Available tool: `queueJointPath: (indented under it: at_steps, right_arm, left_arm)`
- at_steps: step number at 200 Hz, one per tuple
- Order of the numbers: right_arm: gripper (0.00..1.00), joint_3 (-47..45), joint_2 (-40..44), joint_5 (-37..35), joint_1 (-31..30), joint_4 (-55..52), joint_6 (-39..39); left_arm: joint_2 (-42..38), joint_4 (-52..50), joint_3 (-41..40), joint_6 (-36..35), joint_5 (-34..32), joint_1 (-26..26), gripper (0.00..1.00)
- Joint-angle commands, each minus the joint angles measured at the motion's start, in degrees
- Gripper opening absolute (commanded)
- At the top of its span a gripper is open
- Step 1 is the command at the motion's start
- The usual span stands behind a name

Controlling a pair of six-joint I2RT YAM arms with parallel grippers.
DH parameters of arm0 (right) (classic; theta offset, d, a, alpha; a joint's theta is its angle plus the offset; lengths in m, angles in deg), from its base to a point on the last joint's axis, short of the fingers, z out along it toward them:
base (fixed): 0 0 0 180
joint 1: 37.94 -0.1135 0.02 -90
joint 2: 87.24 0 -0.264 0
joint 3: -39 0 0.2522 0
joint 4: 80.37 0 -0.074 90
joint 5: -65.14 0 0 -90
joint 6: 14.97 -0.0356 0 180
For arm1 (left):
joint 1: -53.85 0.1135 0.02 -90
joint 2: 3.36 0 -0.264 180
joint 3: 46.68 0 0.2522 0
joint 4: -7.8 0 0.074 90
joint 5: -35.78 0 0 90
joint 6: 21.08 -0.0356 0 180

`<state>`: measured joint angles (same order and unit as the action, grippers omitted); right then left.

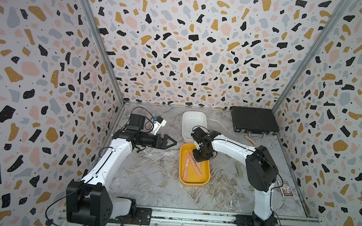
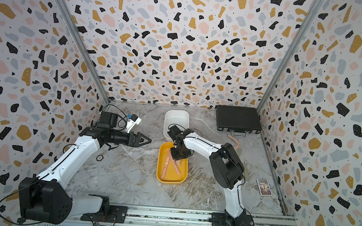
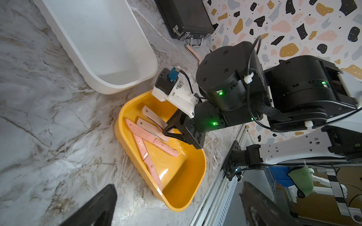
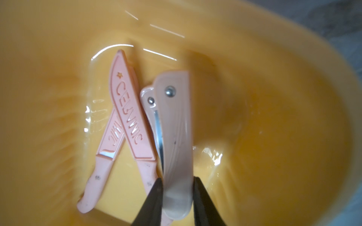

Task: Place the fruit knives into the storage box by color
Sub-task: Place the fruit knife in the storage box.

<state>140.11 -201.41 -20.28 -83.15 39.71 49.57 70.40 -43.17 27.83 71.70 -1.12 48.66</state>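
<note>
Right gripper (image 4: 177, 179) is opening around pink knife (image 4: 174, 127) at its handle end inside yellow storage box (image 4: 293, 58); it's looking light, stiff and slick. Left gripper (image 1: 173, 142) is hanging released.

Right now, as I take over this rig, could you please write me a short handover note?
Left gripper: open, holding nothing, above the grey marble table.
Right gripper: down in the yellow plastic box, jaws opening around a pale pink folding knife.
Done: two pink sheathed knives and another pale folding knife lie in that box.
Left: release this one; then a sage green knife and pale pink ones near the black case, all on the table. Nothing shows in the white plastic box.
</note>
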Motion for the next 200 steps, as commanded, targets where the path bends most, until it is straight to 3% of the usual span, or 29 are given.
queueJointPath:
  at_steps: [1, 96, 156, 200]
  right_arm:
    - [0.41, -0.11, 1.58, -0.81, 0.21, -0.02, 0.05]
    - [0.71, -3.10, 9.93, -3.46, 2.65, 1.90, 0.43]
    - [0.72, -5.92, 18.19, -5.59, 11.76, 1.25, 2.19]
    - [0.71, -7.59, 21.07, -7.44, 21.01, -0.70, 3.04]
  left_arm:
    - [0.14, 1.40, -0.46, 0.02, 1.04, 0.19, 0.99]
    - [-0.33, 1.63, 1.19, -0.12, 0.78, 0.23, 0.99]
    - [2.37, 0.76, 9.62, 0.85, 2.24, 0.18, 0.99]
    - [5.76, 4.91, 13.73, 5.93, 4.19, -0.38, 0.99]
